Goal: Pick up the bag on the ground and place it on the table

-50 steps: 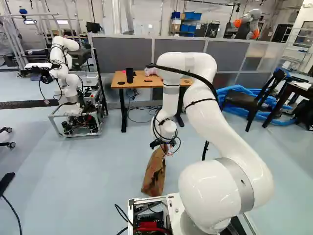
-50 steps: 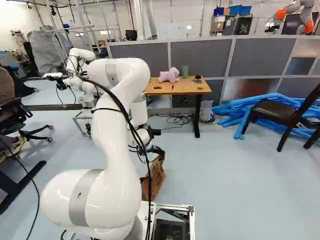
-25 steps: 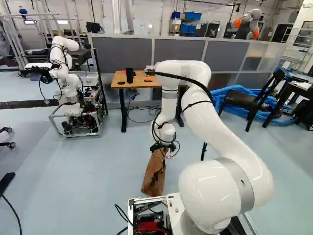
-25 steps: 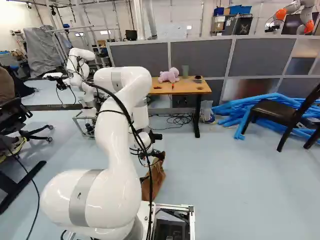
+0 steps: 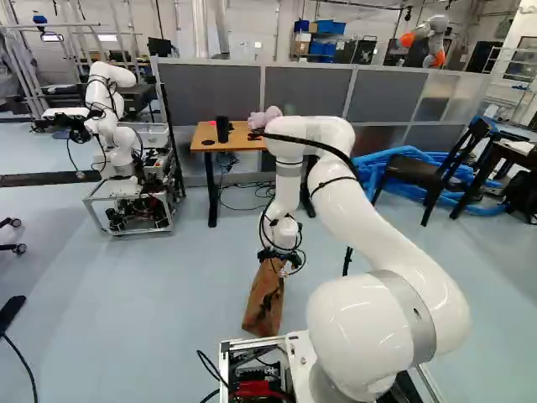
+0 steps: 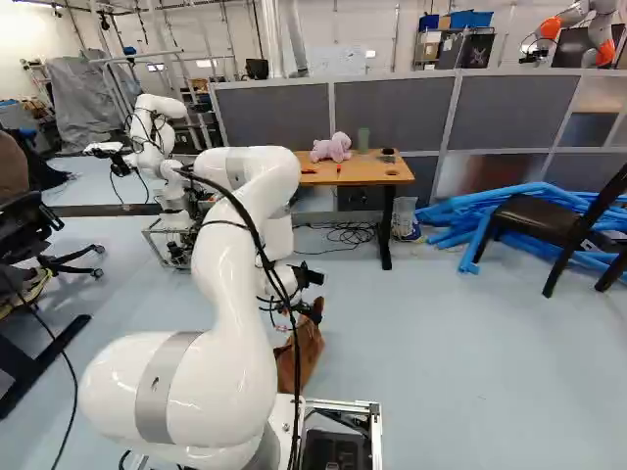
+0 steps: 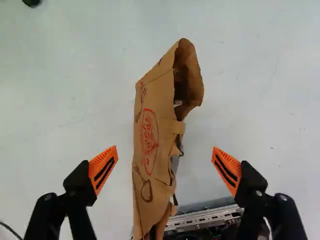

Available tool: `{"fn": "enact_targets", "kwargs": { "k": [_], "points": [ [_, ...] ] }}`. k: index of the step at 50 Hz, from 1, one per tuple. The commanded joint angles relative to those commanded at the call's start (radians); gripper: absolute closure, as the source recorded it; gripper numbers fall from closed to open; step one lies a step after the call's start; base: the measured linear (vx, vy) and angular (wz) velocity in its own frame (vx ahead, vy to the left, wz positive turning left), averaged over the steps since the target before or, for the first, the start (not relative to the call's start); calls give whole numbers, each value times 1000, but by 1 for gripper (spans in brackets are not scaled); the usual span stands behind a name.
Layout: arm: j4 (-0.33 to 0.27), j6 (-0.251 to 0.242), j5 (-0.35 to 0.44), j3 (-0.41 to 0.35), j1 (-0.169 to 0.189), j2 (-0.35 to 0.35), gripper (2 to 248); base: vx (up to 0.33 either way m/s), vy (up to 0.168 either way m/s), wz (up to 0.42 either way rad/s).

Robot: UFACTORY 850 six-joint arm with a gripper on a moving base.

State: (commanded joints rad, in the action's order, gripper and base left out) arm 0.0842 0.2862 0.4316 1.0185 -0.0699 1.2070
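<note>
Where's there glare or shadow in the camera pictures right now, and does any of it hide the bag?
Left base view: glossy highlights on the white arm, no glare over the brown paper bag; right base view: similar highlights on the arm, soft pale shine on the floor; wrist view: dark shade inside the bag's open mouth, obscuring its depths.

Arm (image 5: 382,222) bent fwd, pincer (image 5: 279,255) aimed dn, spread.

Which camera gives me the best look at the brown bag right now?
The wrist view: the brown bag lies between the open fingers, large, with its mouth and red print showing. The left base view shows it smaller, beneath the gripper; the right base view has the arm and cables partly covering it.
</note>
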Motion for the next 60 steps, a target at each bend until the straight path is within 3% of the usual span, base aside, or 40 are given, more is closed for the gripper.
{"fn": "enact_targets", "kwargs": {
  "k": [60],
  "points": [
    [0, 9, -45, 201, 0, 232, 3, 0, 0, 0]
  ]
}}
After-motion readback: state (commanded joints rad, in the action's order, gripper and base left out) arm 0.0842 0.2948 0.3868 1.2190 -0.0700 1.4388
